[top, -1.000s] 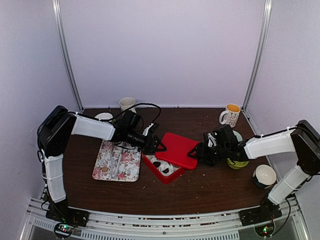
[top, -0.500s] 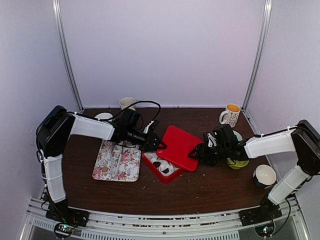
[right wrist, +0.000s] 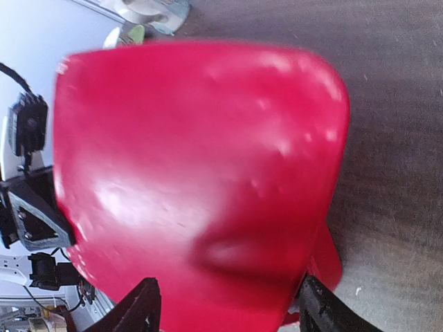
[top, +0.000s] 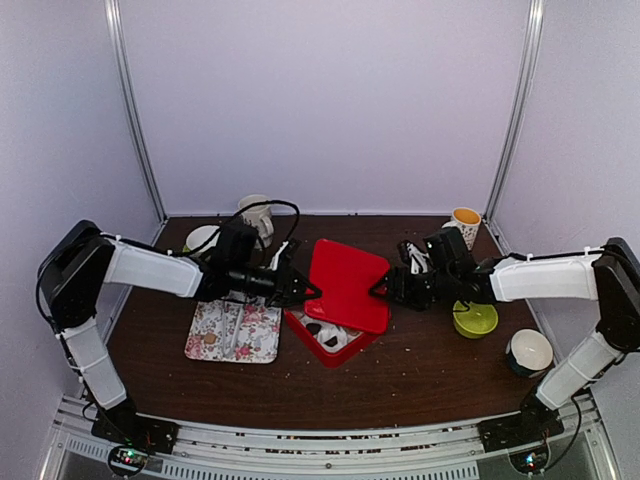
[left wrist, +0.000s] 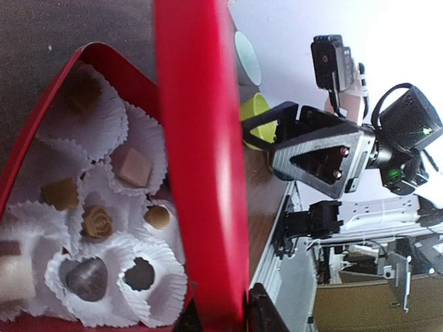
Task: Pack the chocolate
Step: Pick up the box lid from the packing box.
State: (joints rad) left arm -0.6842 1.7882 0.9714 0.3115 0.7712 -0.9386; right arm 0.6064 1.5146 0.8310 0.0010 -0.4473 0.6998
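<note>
The chocolates [left wrist: 137, 166], dark and tan pieces, sit in white paper cups inside the open red box [top: 345, 352], which also shows in the left wrist view [left wrist: 48, 111]. The box's red lid [top: 348, 285] stands tilted up over it. My left gripper [top: 305, 292] is shut on the lid's left edge; the left wrist view shows the lid edge-on [left wrist: 201, 159] between the fingers [left wrist: 266, 315]. My right gripper [top: 381, 291] is at the lid's right edge. Its fingers [right wrist: 142, 308] are spread wide around the lid [right wrist: 201, 159], which fills that view.
A floral mat [top: 255, 335] with metal tongs [top: 232, 330] lies left of the box. A white mug [top: 256, 211] and small bowl [top: 203, 237] stand at back left. An orange-lined mug [top: 463, 228], a green bowl [top: 475, 318] and a white bowl [top: 528, 351] are on the right.
The lid has been lifted from a gentler tilt over the box to standing steeply tilted. Both grippers rose with it, the right gripper uncovering the green bowl.
</note>
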